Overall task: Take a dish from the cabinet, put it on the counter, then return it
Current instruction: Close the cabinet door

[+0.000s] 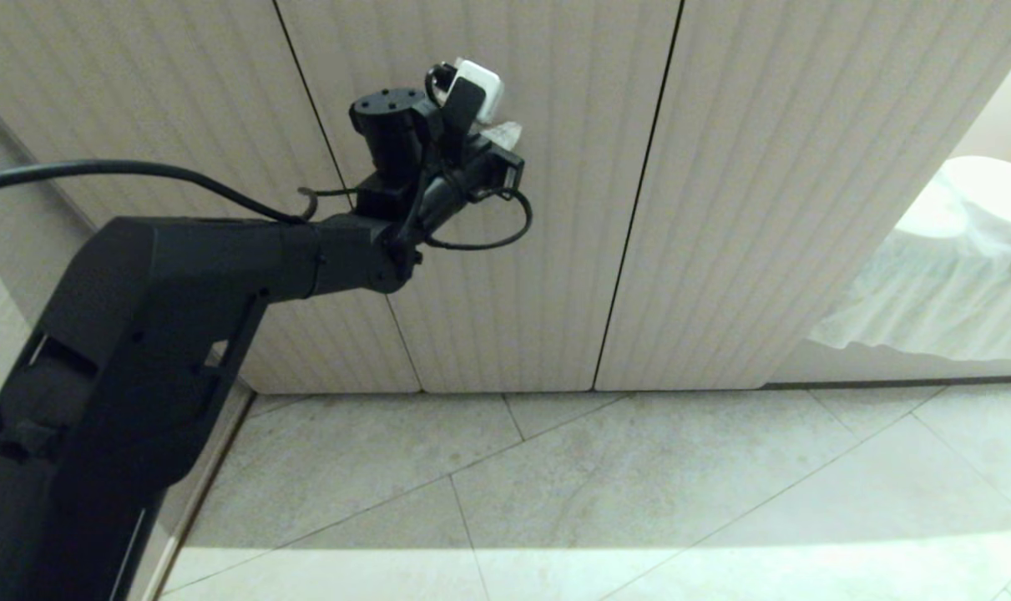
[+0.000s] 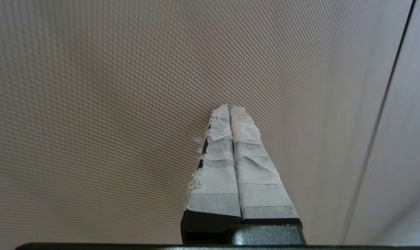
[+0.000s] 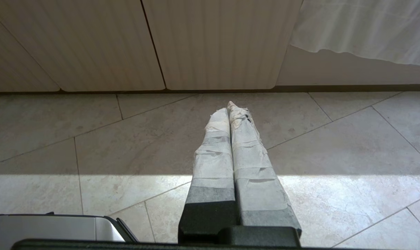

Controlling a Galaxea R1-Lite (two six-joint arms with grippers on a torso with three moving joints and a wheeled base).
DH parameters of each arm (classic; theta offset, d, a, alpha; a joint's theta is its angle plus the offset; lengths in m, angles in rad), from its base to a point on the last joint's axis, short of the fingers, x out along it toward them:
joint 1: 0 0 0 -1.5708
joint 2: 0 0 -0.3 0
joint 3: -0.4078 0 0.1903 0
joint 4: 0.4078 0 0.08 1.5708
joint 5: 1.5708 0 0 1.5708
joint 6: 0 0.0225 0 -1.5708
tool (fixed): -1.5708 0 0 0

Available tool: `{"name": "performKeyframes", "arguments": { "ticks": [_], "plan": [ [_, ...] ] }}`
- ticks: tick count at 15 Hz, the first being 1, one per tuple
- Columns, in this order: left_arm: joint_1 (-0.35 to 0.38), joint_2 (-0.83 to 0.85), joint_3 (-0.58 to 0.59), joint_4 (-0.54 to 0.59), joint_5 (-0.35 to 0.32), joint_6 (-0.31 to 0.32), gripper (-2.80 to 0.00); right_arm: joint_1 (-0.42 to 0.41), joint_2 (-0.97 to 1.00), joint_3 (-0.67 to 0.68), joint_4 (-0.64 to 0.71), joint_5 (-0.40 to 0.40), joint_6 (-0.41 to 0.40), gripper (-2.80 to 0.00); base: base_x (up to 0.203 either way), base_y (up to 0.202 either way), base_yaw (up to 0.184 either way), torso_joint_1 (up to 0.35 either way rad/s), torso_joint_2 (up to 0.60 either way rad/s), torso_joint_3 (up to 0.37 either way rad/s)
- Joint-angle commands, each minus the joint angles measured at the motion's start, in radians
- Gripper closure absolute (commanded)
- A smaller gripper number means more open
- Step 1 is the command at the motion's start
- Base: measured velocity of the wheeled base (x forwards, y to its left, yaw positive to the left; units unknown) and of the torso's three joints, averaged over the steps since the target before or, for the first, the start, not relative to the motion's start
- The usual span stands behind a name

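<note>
L gripper (image 2: 230,108) up against the cabinet (image 1: 764,167) face, upper centre of head frame; taped fingers (image 2: 248,163) pressed flat together, nothing between them, tips at or just off the fluted door panel – contact can't be confirmed. Cabinet fills upper two-thirds of head view, three fluted doors visible, all closed, dark seams between. Gripper sits just right of the left-centre seam, wrist cocked up, so my read: arm is going for a door edge to pry/pull it open, closed fingers used as a thin wedge or hook rather than a clamp. No handle seen on any door, which fits that approach. Dish not in view in any cam – presumably behind the shut doors; counter also out of frame, above. Task looks to be at its start, door not yet opened. Floor (image 1: 639,484) pale stone tile, lower third, sunlit band along bottom edge. White draped cloth (image 1: 939,284) at right edge of head frame, well apart from work area. L arm body, big and black, blocks lower left of head view, cable looping off it. R gripper (image 3: 229,106) parked low, pointing over the tiles toward the cabinet base, taped fingers together, holding nothing. Small silver-grey box (image 3: 57,227) lower left of R wrist frame, identity unclear. Main obstacle: the closed door itself.
</note>
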Motion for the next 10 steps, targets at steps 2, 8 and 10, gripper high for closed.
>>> {"name": "performKeyframes", "arguments": {
  "ticks": [2, 8, 10],
  "plan": [
    [0.045, 0.002, 0.000, -0.063, 0.020, 0.047, 0.00, 0.001, 0.000, 0.000, 0.000, 0.001, 0.001, 0.00, 0.000, 0.000, 0.000, 0.000, 0.00, 0.000],
    [0.089, -0.126, 0.018, 0.002, 0.053, 0.054, 0.00, 0.001, 0.000, 0.000, 0.000, 0.001, 0.002, 0.00, 0.000, 0.000, 0.000, 0.000, 0.00, 0.000],
    [0.099, -0.190, 0.027, 0.077, 0.053, 0.053, 0.00, 0.001, 0.000, 0.000, 0.000, -0.001, 0.000, 0.00, 0.000, 0.000, 0.000, 0.000, 0.00, 0.000]
  ]
}}
